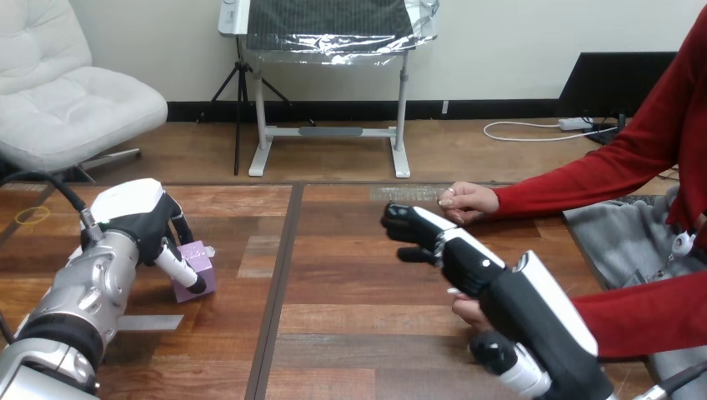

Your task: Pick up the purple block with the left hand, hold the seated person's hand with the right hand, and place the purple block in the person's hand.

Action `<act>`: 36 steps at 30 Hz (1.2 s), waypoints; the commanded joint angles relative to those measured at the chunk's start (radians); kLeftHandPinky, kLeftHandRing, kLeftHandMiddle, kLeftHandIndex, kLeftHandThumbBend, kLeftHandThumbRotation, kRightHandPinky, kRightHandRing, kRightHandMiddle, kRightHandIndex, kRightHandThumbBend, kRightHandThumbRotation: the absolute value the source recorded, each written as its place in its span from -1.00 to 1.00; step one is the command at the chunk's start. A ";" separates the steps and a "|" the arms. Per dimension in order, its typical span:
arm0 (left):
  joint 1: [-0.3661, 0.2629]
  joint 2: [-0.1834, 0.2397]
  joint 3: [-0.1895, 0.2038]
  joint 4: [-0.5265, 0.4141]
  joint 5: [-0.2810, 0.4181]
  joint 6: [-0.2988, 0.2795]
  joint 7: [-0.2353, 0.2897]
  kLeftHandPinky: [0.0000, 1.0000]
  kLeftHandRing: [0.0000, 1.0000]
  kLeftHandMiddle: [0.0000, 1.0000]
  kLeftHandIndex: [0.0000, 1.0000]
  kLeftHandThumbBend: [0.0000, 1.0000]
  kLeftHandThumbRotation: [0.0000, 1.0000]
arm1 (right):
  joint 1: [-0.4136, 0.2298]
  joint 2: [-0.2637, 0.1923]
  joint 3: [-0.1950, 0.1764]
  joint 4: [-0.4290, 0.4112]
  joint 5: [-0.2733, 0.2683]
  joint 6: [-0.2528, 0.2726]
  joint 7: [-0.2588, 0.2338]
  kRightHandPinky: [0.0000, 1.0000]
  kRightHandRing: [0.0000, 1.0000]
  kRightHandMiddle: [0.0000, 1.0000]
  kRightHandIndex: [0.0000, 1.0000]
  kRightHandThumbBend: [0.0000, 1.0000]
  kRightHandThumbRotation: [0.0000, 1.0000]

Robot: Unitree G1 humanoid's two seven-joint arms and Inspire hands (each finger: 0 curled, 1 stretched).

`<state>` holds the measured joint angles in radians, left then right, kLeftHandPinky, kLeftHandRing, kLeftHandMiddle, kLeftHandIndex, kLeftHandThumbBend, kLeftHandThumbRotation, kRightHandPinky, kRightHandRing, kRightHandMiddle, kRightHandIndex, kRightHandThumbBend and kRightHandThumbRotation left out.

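Observation:
The purple block (198,268) stands on the wooden table (367,333) at the left. My left hand (142,218) is over it from the left, its fingers curled behind the block and its thumb (182,268) across the front face, pinching it. My right hand (433,237) is at mid-table with relaxed fingers pointing left, holding nothing. The person's hand (468,201), loosely closed, rests on the table just behind and right of it; I cannot tell whether they touch. The person's other hand (468,310) lies on the table, partly under my right forearm.
A dark seam (278,292) runs front to back between the table's two halves. A grey strip of tape (152,322) lies in front of the block. The person's red sleeves (584,179) reach in from the right.

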<state>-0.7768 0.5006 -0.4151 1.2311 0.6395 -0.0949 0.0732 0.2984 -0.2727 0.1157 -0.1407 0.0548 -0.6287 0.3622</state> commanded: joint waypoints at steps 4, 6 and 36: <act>-0.061 0.012 0.015 -0.049 -0.013 -0.019 0.031 -0.50 -0.31 -0.13 -0.06 0.49 -1.00 | -0.122 -0.017 -0.079 0.040 -0.025 -0.016 -0.039 0.66 0.77 0.78 0.78 1.00 1.00; -0.061 0.011 0.016 -0.055 -0.014 -0.020 0.032 -0.48 -0.29 -0.11 -0.06 0.48 -1.00 | -0.135 -0.023 -0.088 0.051 -0.033 -0.013 -0.044 0.66 0.77 0.78 0.78 1.00 1.00; 0.002 0.025 0.070 -0.270 -0.056 -0.091 0.051 -0.60 -0.46 -0.25 -0.10 0.52 -1.00 | -0.542 -0.272 -0.213 0.533 -0.267 -0.041 -0.150 0.52 0.72 0.78 0.76 1.00 0.74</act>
<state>-0.7608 0.5014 -0.3771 1.1023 0.5969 -0.1622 0.0888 -0.0819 -0.4782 -0.0602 0.2952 -0.1577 -0.6546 0.2690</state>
